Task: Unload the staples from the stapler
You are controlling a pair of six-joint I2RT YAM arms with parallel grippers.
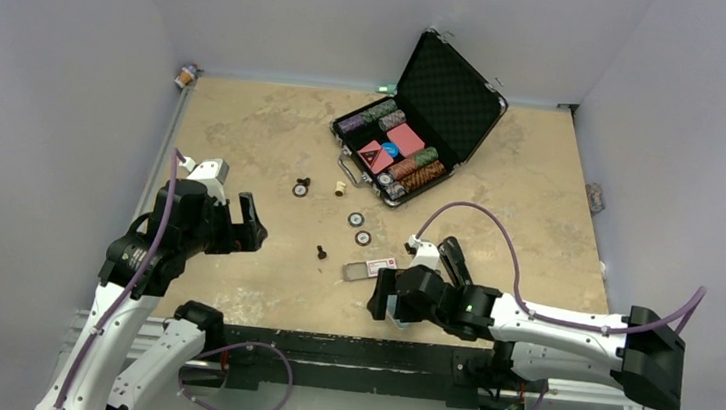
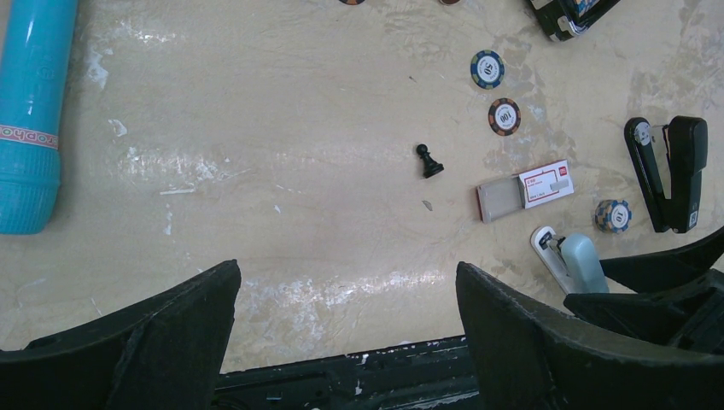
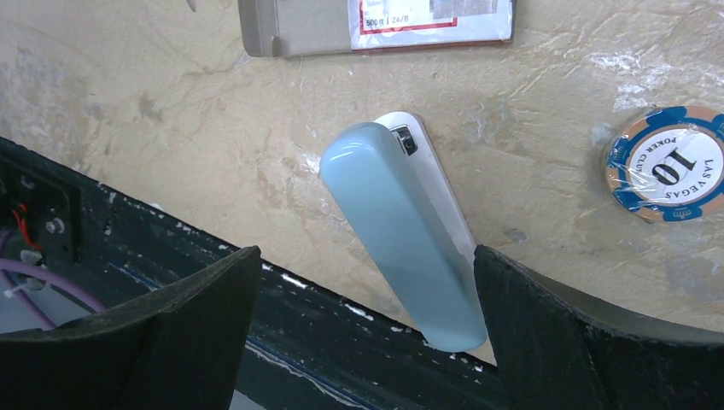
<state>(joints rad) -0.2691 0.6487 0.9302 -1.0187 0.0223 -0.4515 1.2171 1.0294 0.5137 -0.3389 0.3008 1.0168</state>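
A light blue stapler (image 3: 405, 231) lies closed on the table at the front edge, its white base showing at the nose. My right gripper (image 3: 367, 256) is open and astride its rear end, with the right finger close beside it and the left finger well apart. In the top view the right gripper (image 1: 387, 303) covers it. It also shows in the left wrist view (image 2: 579, 260). A black stapler (image 2: 670, 171) lies further right. My left gripper (image 2: 346, 273) is open and empty over bare table at the left (image 1: 241, 225). No staples show.
A red-and-white box with a grey tray slid out (image 2: 525, 190) lies just beyond the blue stapler. Poker chips (image 2: 505, 116), a black pawn (image 2: 429, 162) and a teal cylinder (image 2: 30, 111) lie about. An open poker case (image 1: 427, 121) stands at the back.
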